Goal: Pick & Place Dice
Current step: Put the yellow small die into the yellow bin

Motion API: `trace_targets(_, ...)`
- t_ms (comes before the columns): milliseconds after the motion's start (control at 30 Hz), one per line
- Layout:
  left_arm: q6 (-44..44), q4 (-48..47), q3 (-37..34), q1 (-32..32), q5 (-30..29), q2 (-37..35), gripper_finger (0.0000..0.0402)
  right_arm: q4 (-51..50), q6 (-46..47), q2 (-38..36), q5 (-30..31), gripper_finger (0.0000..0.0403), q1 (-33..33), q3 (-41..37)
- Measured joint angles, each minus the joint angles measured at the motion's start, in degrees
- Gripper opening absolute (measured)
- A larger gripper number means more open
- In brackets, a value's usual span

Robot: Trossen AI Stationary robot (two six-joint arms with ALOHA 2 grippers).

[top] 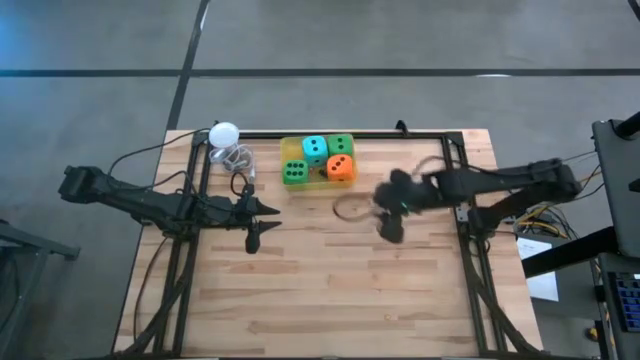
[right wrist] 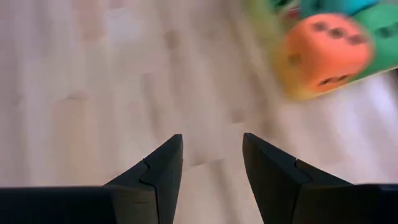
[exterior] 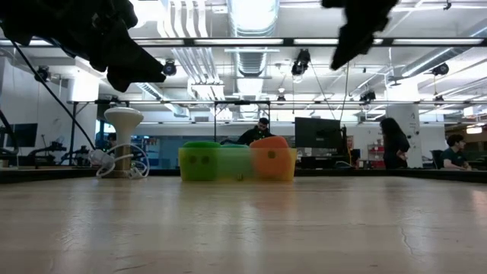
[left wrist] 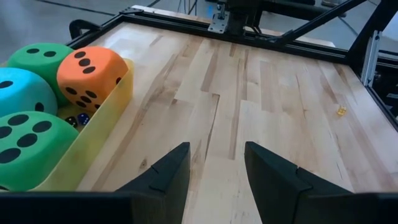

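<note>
Four soft pipped dice (top: pixel 318 160) sat in a yellow translucent tray (left wrist: pixel 106 118), far centre | right gripper (top: pixel 392 215) nearer, empty, fingers apart | left gripper (top: pixel 262 222) parted, empty, waiting left

Both arms are black and slim, built of jointed segments. Each gripper ends in two dark, wedge-shaped jaws with a small notch on the inner edge.

Bright, even overhead strip lighting; the right wrist view is motion-blurred (orange die (right wrist: pixel 323 53) smeared), shadows soft
</note>
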Motion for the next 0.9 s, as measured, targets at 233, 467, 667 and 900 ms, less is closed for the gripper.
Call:
trace_targets(233, -1.49, 0.00, -0.02, 0.00, -0.30, 0.00, 0.0159, 1.33, 10.90, -7.20, -0.21, 0.0164, 14.65, -7.77)
trace_targets(467, -1.51, 0.20, -0.02, 0.00, -1.33, 0.00, 0.0159, 6.09, 20.97, -7.27, -0.59, 0.0164, 27.14, -13.14)
trace_targets(667, -1.51, 0.20, 0.00, 0.00, -1.33, 0.00, 0.0159, 15.71, 27.15, -2.81, -0.02, 0.0164, 33.56, -15.83)
trace_targets(900, -3.03, 0.30, -0.02, 0.00, -1.33, 0.00, 0.0159, 19.08, 30.38, 7.51, -0.45, 0.0164, 37.83, -14.32)
